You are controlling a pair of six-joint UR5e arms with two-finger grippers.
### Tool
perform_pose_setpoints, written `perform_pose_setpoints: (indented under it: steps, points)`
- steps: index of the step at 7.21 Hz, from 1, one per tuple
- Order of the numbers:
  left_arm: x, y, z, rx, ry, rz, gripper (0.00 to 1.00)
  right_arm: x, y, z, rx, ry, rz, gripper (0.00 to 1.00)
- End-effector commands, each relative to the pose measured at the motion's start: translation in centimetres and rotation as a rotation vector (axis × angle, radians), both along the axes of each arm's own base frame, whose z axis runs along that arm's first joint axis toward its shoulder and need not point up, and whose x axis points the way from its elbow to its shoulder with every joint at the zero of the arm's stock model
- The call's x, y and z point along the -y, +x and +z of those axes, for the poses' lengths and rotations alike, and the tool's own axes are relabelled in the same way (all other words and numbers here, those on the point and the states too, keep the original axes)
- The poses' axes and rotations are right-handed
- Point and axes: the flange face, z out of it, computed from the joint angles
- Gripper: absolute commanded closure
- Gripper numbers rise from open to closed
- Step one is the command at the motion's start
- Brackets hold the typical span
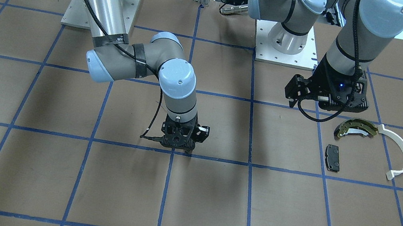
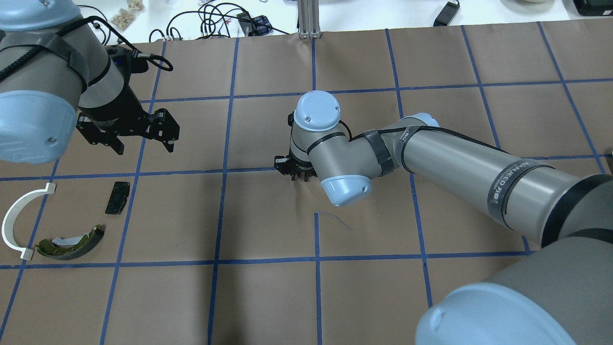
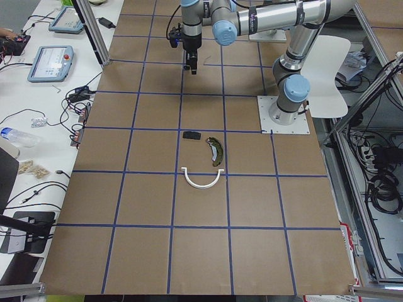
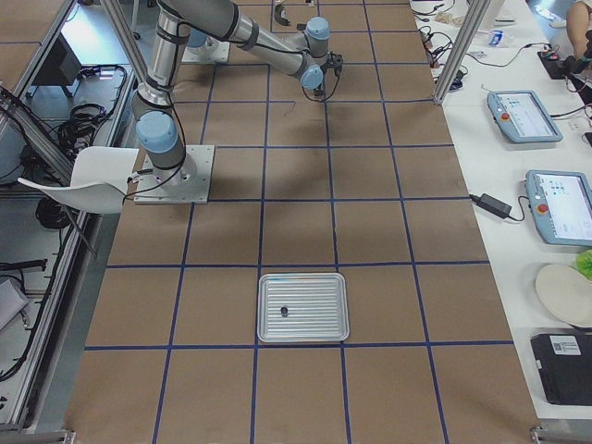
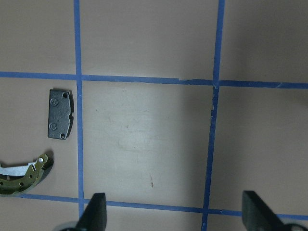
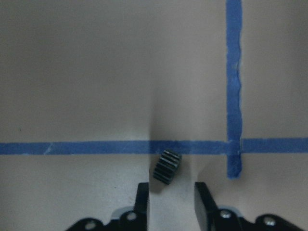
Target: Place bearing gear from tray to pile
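A small black toothed bearing gear (image 6: 167,166) lies on the table on a blue tape line, just beyond and between my right gripper's fingertips. My right gripper (image 6: 173,202) points straight down at mid-table (image 2: 297,176), jaws a little apart and not clamping the gear. The pile lies to the robot's left: an olive-gold brake shoe (image 2: 72,242), a white plastic arc (image 2: 14,225) and a black pad (image 2: 118,197). My left gripper (image 2: 143,143) hovers beyond the pile, wide open and empty (image 5: 175,211). The pad (image 5: 60,119) and the shoe (image 5: 24,175) show in its view.
A ribbed metal tray (image 4: 319,324) sits far toward the robot's right end of the table, with one small black piece (image 4: 284,310) in it. Brown paper with a blue tape grid covers the table. Cables and tablets lie beyond the far edge.
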Motion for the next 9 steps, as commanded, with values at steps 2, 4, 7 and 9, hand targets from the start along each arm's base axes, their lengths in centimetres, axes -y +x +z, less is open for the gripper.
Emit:
perform_pose_setpoints:
  steps: [2,4,7,9]
  points:
    - [0.0,-0.1,-0.6,-0.012,0.019,0.001,0.00,4.6,-11.2,10.3,-0.057,0.037,0.020,0.00]
    - [1.0,-1.5,-2.1,-0.117,0.029,0.015,0.00,6.9,-27.7,15.0,-0.099,0.025,0.070,0.00]
    - [3.3,-10.9,-6.5,-0.117,-0.036,-0.093,0.00,3.6,-54.9,15.5,-0.087,0.048,0.144,0.00]
    - [3.6,-17.8,-10.9,-0.122,-0.042,-0.213,0.00,-1.5,-67.7,13.8,-0.092,0.046,0.200,0.00]
